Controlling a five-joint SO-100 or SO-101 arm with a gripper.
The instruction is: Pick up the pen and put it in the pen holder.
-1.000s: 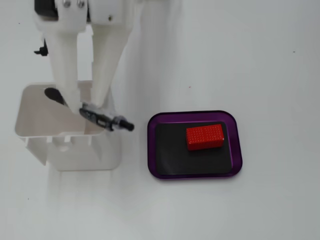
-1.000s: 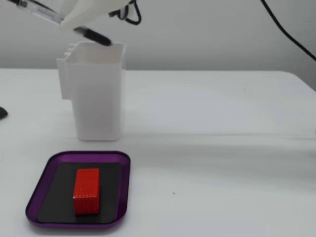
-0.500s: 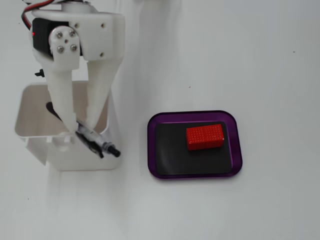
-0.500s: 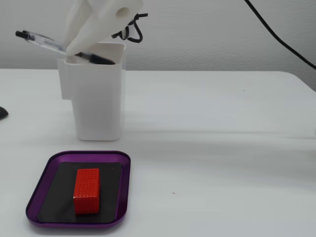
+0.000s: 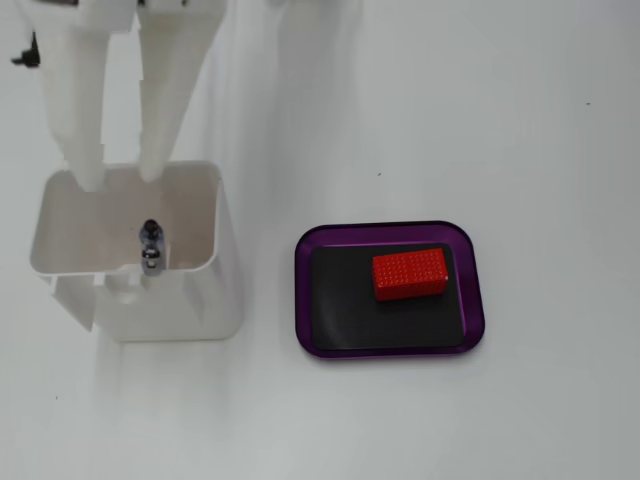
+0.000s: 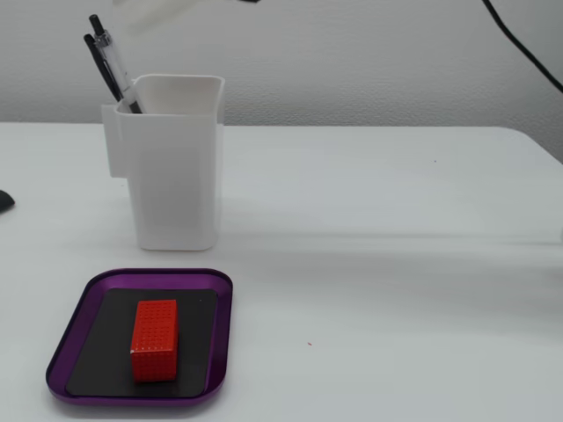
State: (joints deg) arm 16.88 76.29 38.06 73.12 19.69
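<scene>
The pen (image 6: 113, 63) stands nearly upright in the pen holder (image 6: 176, 167), directly below the blurred claw (image 6: 154, 13), whose opening I cannot tell.

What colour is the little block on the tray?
Red, with a dotted texture. The block shows best in the fixed view from the side, lying on the purple tray.

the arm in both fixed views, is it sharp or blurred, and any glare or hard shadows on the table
In a fixed view from above, the arm is a pale, smeared shape over the pen holder, washed out against the bright table. In the other fixed view only a blurred white streak shows at the top edge. Lighting is soft: faint shadows, no hard glare; the red block and purple tray stay sharp.
</scene>
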